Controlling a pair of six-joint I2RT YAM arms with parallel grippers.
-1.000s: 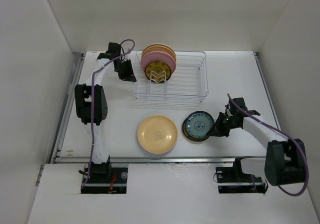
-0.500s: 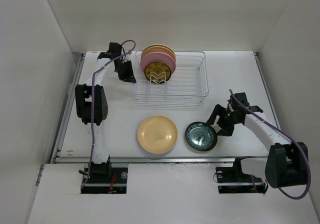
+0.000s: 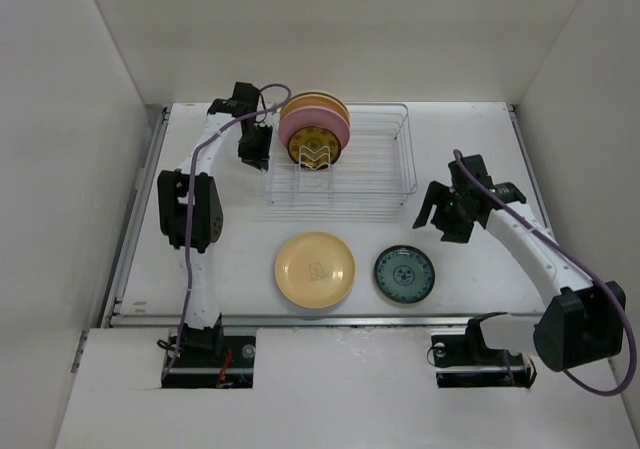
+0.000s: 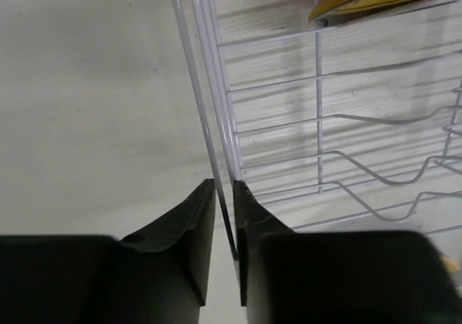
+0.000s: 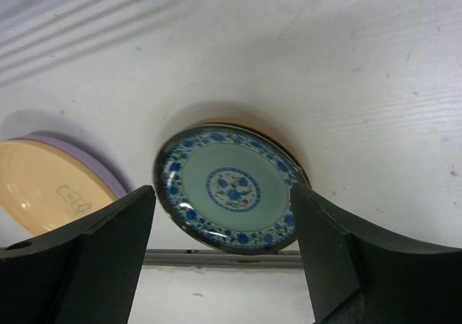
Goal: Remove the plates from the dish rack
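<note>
The dish rack (image 3: 372, 161) stands at the back of the table. In its left end stand a pink plate (image 3: 306, 125), a cream and orange one (image 3: 322, 99) behind it, and a small ornate yellow-brown one (image 3: 318, 147) in front. A teal plate (image 3: 404, 274) lies flat near the front edge, beside an orange-yellow plate (image 3: 314, 268) that rests on a lilac one (image 5: 81, 155). My right gripper (image 3: 441, 215) hangs open above and behind the teal plate (image 5: 229, 187), empty. My left gripper (image 4: 224, 190) is at the rack's left rim (image 4: 209, 86), jaws slightly apart with the rim wire between them.
White walls enclose the table on the left, back and right. A metal rail (image 3: 300, 320) runs along the front edge, just in front of the two flat plates. The rack's right two fifths (image 3: 385, 144) hold no plates.
The right gripper opened and let go of the teal plate, which now lies flat; that arm lifted back towards the rack. The left gripper shifted slightly right and its jaws parted a little.
</note>
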